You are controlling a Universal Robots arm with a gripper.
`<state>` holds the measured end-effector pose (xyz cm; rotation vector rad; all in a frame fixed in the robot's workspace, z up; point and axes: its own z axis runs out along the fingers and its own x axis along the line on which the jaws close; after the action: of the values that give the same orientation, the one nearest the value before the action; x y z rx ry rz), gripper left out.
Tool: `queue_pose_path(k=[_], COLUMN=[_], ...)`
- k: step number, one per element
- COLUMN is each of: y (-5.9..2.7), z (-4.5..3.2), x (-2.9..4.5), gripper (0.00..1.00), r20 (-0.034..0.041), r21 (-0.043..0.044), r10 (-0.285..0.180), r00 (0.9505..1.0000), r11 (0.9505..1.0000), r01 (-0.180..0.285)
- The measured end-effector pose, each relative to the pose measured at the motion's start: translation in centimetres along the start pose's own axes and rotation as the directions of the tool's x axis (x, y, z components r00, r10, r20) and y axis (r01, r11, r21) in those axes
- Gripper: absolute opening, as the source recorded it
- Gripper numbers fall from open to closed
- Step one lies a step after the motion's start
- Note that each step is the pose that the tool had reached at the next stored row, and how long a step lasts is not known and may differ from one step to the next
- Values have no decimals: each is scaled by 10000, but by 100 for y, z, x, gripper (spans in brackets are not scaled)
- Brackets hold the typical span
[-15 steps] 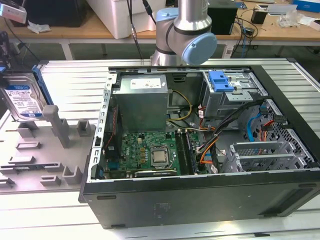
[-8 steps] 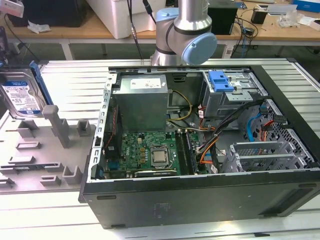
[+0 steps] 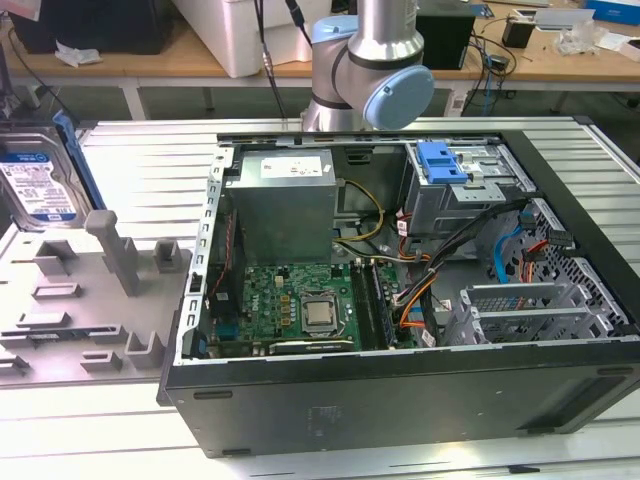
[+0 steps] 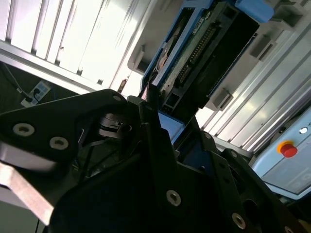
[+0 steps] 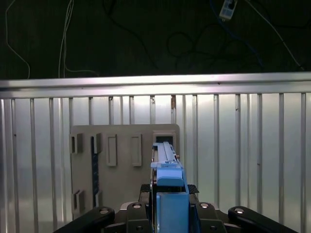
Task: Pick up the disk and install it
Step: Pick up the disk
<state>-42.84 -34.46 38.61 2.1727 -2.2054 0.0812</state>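
Gripper (image 5: 168, 190) is clamped on the disk (image 5: 166, 160). In the first wrist view black pads (image 5: 144, 188) press both faces of the drive, which is seen edge-on w/ its blue plastic frame toward the camera. Beneath it lies a grey fixture tray (image 5: 121, 170) on the slatted metal table (image 5: 243, 145). In the second wrist view a finger (image 4: 151, 121) sits against the disk's edge. The underside shows a green circuit board (image 4: 194, 53) w/ dark housing and blue rail.

Exterior view, left to right:
- The disk (image 3: 38, 185) stands upright at the far left, over the tray's back-left end. It has a silver body, a white-and-blue label facing the camera, and a blue frame strip (image 3: 78, 160) along its side. It is clear of the tray.
- Next comes the tray (image 3: 90, 300) w/ raised posts and slots.
- Then the open PC case (image 3: 400, 400), well apart from the disk. Inside are a grey metal box (image 3: 280, 205) w/ white sticker, a green mainboard (image 3: 290, 305), and a blue tab (image 3: 440, 160) on the drive bay toward the right.
- The arm (image 3: 372, 60) rises behind the case.
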Motion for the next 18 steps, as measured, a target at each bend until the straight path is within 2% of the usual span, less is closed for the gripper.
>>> queue_pose_path(k=[13,18], y=[-1,-1], z=[-181,-273], x=[12,19], gripper=[36,36], r20=[-66,-86], r21=[2,2], r10=[0,0], r00=[10000,10000], r11=[10000,10000], r01=[0,0])
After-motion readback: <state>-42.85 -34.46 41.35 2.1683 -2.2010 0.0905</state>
